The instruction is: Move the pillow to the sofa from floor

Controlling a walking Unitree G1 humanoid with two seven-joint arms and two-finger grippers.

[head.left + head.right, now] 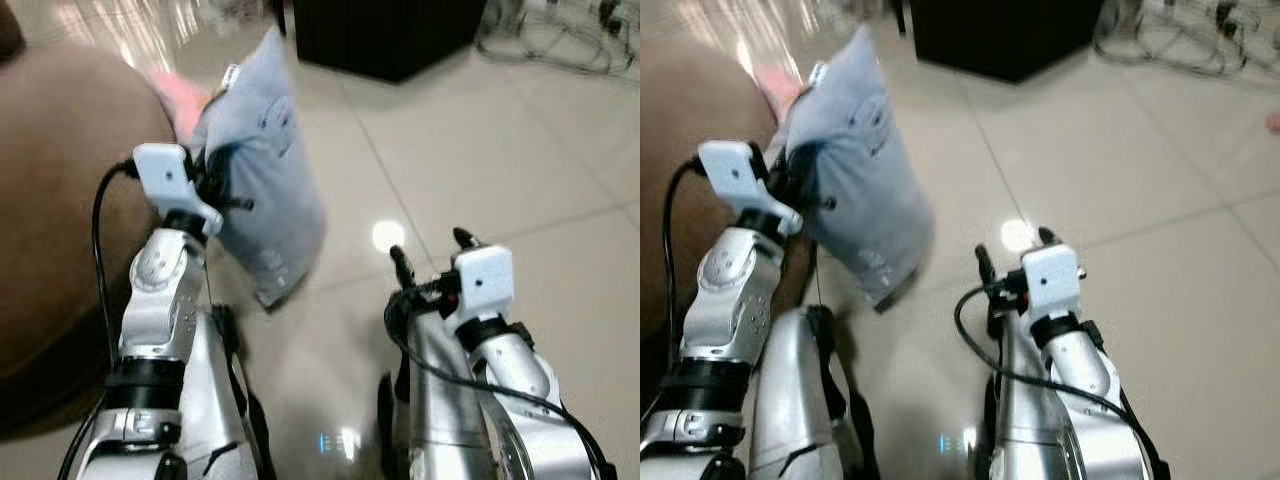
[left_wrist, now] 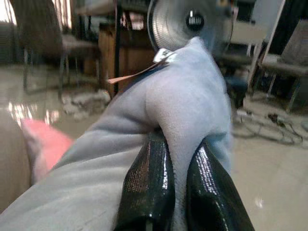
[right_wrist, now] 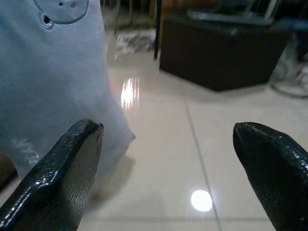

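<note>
Beside the brown sofa (image 1: 50, 200), your left gripper (image 2: 178, 187) has its jaws clamped on the pillow (image 1: 262, 170), lifted off the floor (image 1: 480, 170). You still must set it down; right gripper (image 3: 168, 168) jaws apart, idle.

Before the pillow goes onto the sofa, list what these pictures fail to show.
- Sofa: cut off by the left edge in the eye views; seat and back cannot be made out.
- Pillow: its far side is hidden behind itself, and the print is blurred.
- Pink thing beside the pillow: blurred, mostly hidden by the pillow.
- Left gripper: fingertips buried in the pillow's fabric.
- Right gripper: open, holding nothing.
</note>
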